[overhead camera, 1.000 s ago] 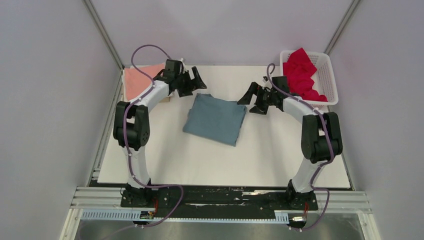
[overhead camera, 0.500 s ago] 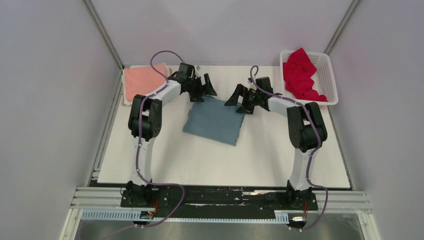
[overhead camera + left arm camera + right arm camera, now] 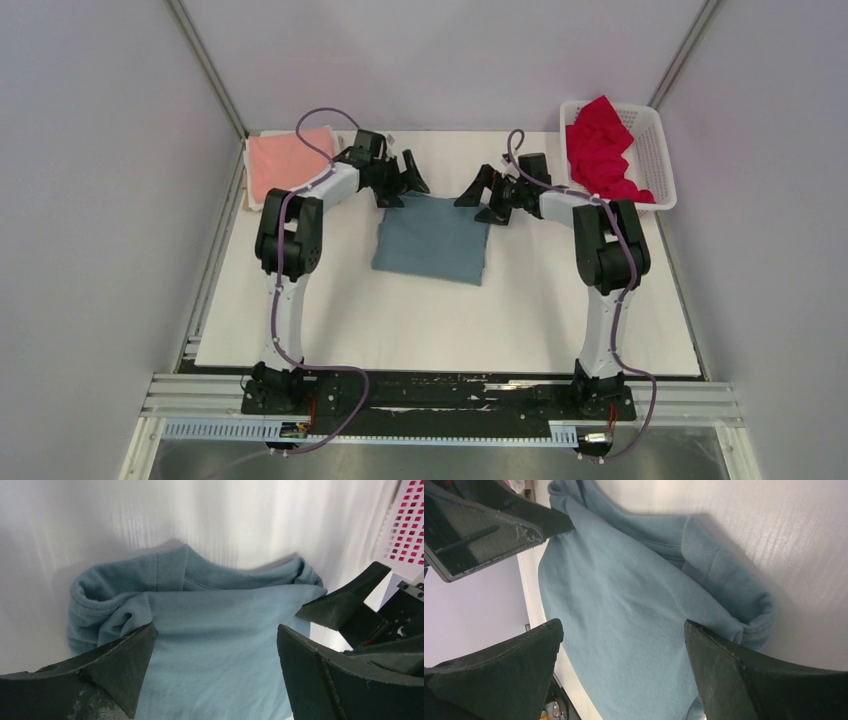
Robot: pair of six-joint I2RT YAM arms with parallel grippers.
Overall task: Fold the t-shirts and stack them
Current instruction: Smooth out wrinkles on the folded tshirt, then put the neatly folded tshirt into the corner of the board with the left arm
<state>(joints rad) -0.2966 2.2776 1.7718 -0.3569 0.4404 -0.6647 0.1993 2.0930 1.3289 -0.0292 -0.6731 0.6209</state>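
Grey-blue soft cloth t-shirt (image 3: 432, 240) lies folded on the white table (image 3: 560, 320). Left gripper (image 3: 408, 190) and right gripper (image 3: 478, 203) hang over its far corners, jaws spread wide (nothing held). Probably a pre-grasp: next, pinch the left side with the left gripper only

Left pincer (image 3: 407, 187) and right pincer (image 3: 479, 199) both gape wide, stretched forward and low, tips facing each other.

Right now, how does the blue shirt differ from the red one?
The blue shirt lies folded on the table; the red shirt sits crumpled in the basket. The open left gripper and right gripper flank the blue shirt; neither touches the red shirt. Both are plain.
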